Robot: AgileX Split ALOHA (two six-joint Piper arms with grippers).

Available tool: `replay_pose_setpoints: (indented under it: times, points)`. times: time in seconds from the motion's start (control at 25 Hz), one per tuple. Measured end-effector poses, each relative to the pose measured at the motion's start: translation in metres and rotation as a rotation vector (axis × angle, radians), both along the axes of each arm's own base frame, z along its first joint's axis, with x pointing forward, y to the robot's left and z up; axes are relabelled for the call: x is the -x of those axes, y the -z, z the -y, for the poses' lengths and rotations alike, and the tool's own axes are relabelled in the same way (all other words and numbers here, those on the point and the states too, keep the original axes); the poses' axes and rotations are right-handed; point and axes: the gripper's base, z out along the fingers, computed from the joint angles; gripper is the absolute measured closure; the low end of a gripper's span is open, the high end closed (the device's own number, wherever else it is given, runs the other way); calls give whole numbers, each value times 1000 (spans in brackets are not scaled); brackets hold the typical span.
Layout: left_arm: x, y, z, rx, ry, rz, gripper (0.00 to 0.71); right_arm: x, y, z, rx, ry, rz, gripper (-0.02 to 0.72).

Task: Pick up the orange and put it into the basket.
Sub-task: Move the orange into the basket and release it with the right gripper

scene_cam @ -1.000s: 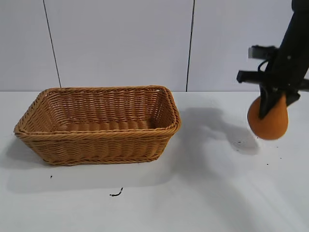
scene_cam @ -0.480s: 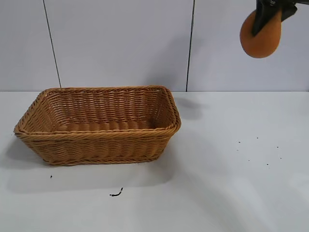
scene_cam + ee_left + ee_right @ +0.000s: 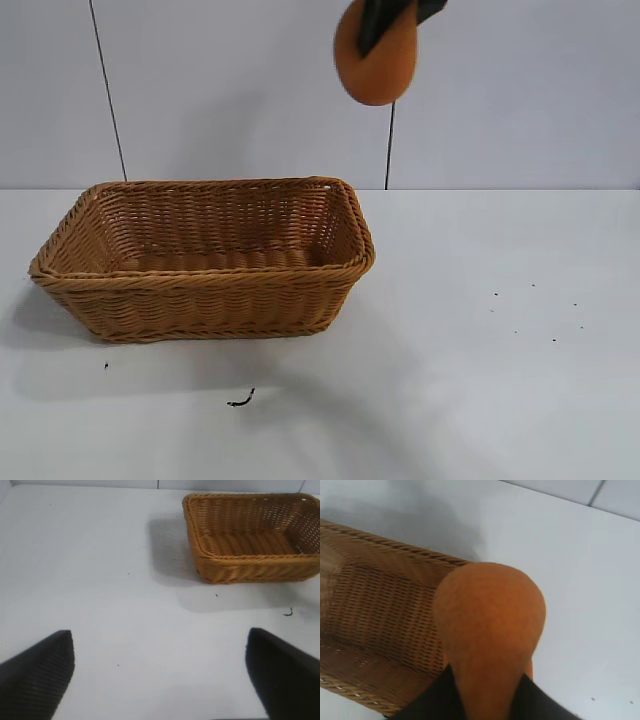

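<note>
We see the right gripper (image 3: 388,18) at the 12 o'clock edge of the exterior view, black fingers clamped on the narrow neck of the orange (image 3: 376,62), a matte dull-orange, pear-shaped fruit with rough skin. The fruit hangs round end down, high in the air, clear of everything, just past the right end of the basket (image 3: 205,283), a big tan-brown rectangular woven wicker basket with flaring sides and braided rim. The basket sits on the white table (image 3: 480,380) at roughly 9 o'clock from frame centre, and we see nothing inside it. In the right wrist view the orange (image 3: 489,630) fills the middle, its neck pinched between the dark fingers (image 3: 427,700), with the basket's rim and inner wall (image 3: 375,610) below it and the table to the other side. In the left wrist view the left gripper (image 3: 160,672) hovers over bare table, its two black fingers (image 3: 37,672) spread wide, holding nothing, and the basket (image 3: 250,562) lies well apart at about 1 o'clock. A small dark squiggle mark (image 3: 240,400) and a few specks (image 3: 530,310) dot the tabletop. No brand, label or readable writing shows anywhere.
</note>
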Motion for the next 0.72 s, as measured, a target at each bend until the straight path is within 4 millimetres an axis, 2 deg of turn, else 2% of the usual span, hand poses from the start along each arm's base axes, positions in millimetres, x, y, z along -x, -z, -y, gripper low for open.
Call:
replay_pose_setpoints:
  times: [0.12, 0.24, 0.48, 0.6, 0.64, 0.72]
  points:
    - [0, 0, 0, 0, 0, 0, 44, -3, 27, -22, 0, -29, -2, 645]
    - [0, 0, 0, 0, 0, 0, 44, -10, 59, -35, 3, -25, -26, 645]
    - [0, 0, 0, 0, 0, 0, 44, -21, 125, -43, 61, -6, -124, 645]
    - [0, 0, 0, 0, 0, 0, 44, -22, 141, -45, 67, 6, -159, 643]
    - [0, 0, 0, 0, 0, 0, 44, -21, 143, -45, 68, 7, -167, 626]
    - [0, 0, 0, 0, 0, 0, 44, -21, 143, -45, 68, 8, -174, 504]
